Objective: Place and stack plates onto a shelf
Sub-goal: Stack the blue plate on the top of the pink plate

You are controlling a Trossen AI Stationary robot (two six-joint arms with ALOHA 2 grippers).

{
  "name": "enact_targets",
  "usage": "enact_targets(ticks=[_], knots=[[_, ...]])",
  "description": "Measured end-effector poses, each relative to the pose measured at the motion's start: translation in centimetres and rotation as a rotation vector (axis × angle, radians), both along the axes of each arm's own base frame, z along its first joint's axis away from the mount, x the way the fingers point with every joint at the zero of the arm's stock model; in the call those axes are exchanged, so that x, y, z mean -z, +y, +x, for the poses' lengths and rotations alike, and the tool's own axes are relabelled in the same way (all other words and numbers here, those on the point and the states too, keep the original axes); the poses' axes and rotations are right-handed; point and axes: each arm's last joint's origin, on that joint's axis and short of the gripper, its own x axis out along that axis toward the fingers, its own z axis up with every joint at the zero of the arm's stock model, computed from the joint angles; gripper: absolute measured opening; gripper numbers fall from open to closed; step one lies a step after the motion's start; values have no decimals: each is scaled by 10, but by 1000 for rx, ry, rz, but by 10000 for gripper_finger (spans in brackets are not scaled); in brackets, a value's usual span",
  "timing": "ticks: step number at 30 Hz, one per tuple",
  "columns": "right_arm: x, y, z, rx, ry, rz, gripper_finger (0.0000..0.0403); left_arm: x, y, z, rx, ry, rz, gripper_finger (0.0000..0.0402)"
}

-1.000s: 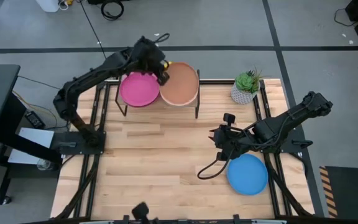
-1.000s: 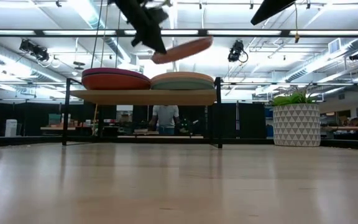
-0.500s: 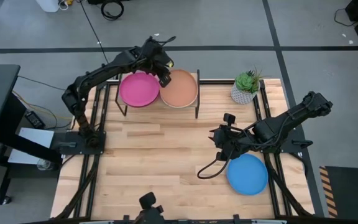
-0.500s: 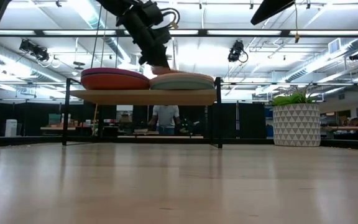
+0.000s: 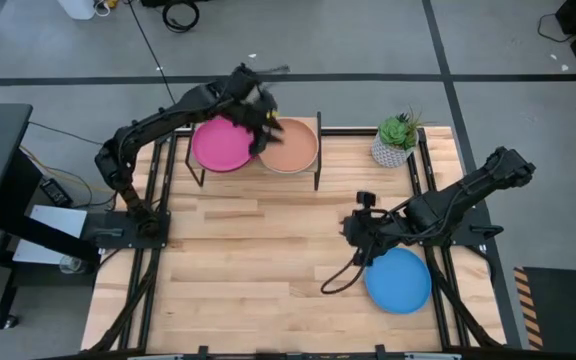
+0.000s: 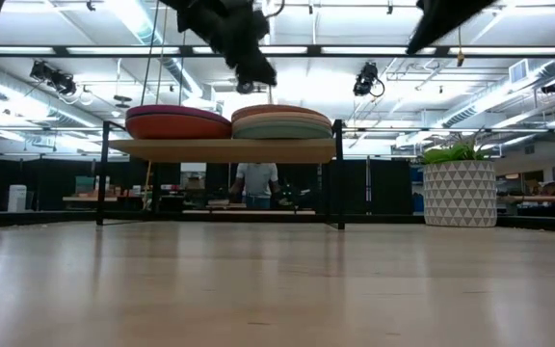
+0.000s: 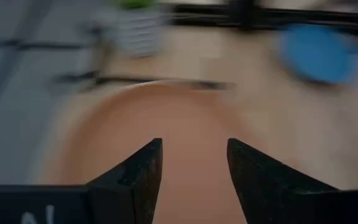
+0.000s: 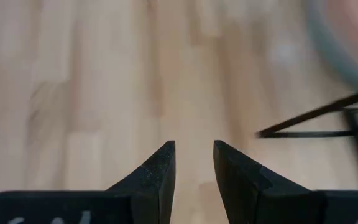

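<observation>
The terracotta plate (image 5: 292, 149) lies flat on top of the right stack (image 6: 282, 123) on the shelf (image 6: 222, 149). Beside it, the magenta plate (image 5: 222, 146) tops the left stack (image 6: 178, 122). My left gripper (image 5: 268, 126) hovers open just above the terracotta plate's left rim (image 7: 135, 112), clear of it in the low view (image 6: 256, 75). A bright blue plate (image 5: 399, 280) rests flat on the table at the near right. My right gripper (image 5: 350, 228) hangs open over bare table next to that plate, with nothing between its fingers (image 8: 166, 163).
A potted plant in a white patterned pot (image 5: 396, 140) stands at the far right of the table, right of the shelf. A black cable (image 5: 340, 275) loops from my right gripper, in the air by the blue plate. Bare wood spreads across the table's middle and near left (image 5: 218, 270).
My left gripper has lowered the terracotta plate, held tilted above the right stack a second ago, onto that stack. It has then opened and let go. The plate now lies flat on the stack.
</observation>
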Motion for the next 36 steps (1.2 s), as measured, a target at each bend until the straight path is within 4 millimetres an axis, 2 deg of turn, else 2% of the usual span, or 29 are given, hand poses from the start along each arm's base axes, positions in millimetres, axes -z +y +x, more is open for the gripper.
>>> enact_targets(ticks=[2, 5, 12, 16, 19, 24, 28, 36], knots=[[11, 2, -1, -46, 37, 36, 116, 2, -22, 6, 153, 11, -41, 181], [27, 3, -4, -88, 112, 101, 116, 10, -59, 17, 310, 95, -11, 172], [46, 7, -15, -105, 247, 240, 116, 13, -143, 42, 384, 207, 193, 153], [65, 9, -28, -132, 352, 233, 119, 14, -180, 47, 442, 218, 229, 151], [80, 7, -34, -109, 402, 241, 129, 20, -201, 53, 481, 166, 229, 150], [93, 4, -42, -102, 496, 326, 145, 63, -225, 56, 507, 163, 230, 150], [100, 3, -45, -124, 524, 317, 145, 93, -243, 51, 507, 180, 224, 150], [120, -3, -32, -135, 602, 278, 144, 117, -276, 43, 473, 186, 245, 150]])
